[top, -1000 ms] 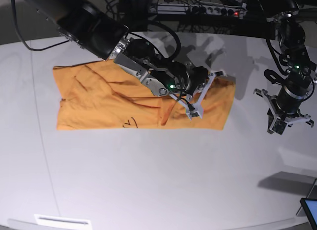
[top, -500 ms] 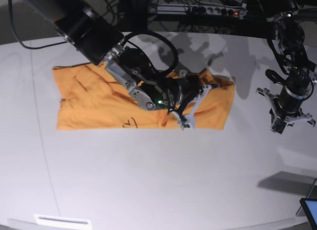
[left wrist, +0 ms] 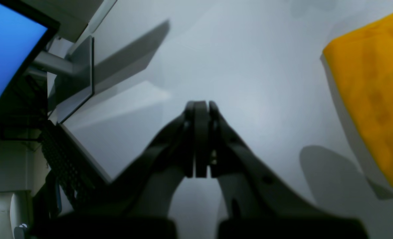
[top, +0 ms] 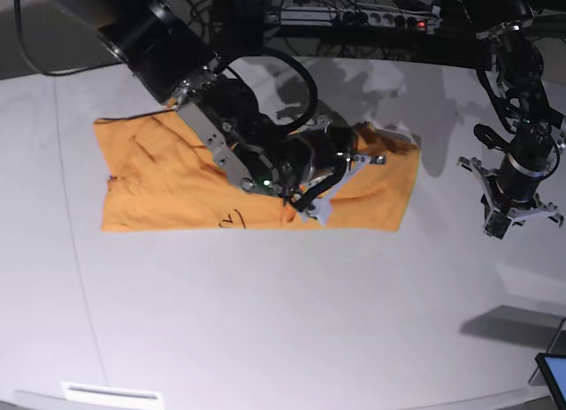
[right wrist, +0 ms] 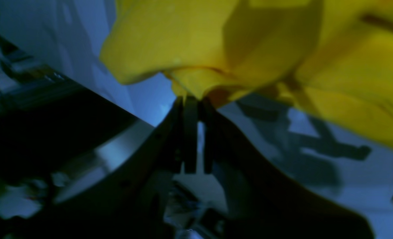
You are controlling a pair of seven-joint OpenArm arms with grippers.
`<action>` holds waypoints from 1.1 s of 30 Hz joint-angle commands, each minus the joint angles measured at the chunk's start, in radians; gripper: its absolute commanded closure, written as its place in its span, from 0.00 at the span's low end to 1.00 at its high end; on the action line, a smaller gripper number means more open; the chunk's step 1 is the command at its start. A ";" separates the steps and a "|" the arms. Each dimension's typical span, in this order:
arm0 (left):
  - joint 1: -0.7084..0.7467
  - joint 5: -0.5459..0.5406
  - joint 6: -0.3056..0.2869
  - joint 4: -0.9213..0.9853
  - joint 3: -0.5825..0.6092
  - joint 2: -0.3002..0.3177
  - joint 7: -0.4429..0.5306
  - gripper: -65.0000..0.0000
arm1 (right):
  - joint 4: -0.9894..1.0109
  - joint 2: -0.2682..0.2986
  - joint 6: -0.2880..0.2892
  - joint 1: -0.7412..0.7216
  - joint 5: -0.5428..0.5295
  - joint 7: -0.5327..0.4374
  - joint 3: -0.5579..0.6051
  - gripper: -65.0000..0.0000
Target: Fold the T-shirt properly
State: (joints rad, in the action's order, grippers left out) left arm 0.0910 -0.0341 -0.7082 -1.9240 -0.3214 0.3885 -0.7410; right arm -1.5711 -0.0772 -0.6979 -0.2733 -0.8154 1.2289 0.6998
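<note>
Now the T-shirt (top: 168, 185) lies spread on the worktop (top: 265, 313) toward ten o'clock; the right pincer (right wrist: 191, 99) grips a bunched fold of it, while the left pincer (left wrist: 199, 109), closed and empty, hovers at three o'clock.

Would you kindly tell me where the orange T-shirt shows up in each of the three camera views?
Base view: T-shirt spread across the upper left middle of the white table, under the right arm.
Left wrist view: only one edge of it, at the far right.
Right wrist view: fills the top and right, pinched in the right gripper.
Shared landmark: the white table.
</note>
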 commanded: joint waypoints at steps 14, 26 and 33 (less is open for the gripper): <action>-0.029 -0.005 0.010 -0.013 -0.002 0.017 0.018 1.00 | -0.090 0.083 0.000 0.062 -0.014 0.019 -0.091 0.98; -0.035 -0.003 0.010 -0.010 -0.002 0.017 0.016 1.00 | -0.090 0.095 0.000 0.079 -0.015 0.022 -0.095 0.98; -0.038 -0.008 0.010 -0.012 0.017 0.008 0.018 0.91 | -0.084 0.096 0.000 0.096 -0.015 0.021 -0.107 0.98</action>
State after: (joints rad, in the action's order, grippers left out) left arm 0.0689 -0.0334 -0.7078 -1.9217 -0.3042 0.3828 -0.7410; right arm -1.6436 0.0242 -0.6979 -0.1600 -0.8158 1.2491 0.6018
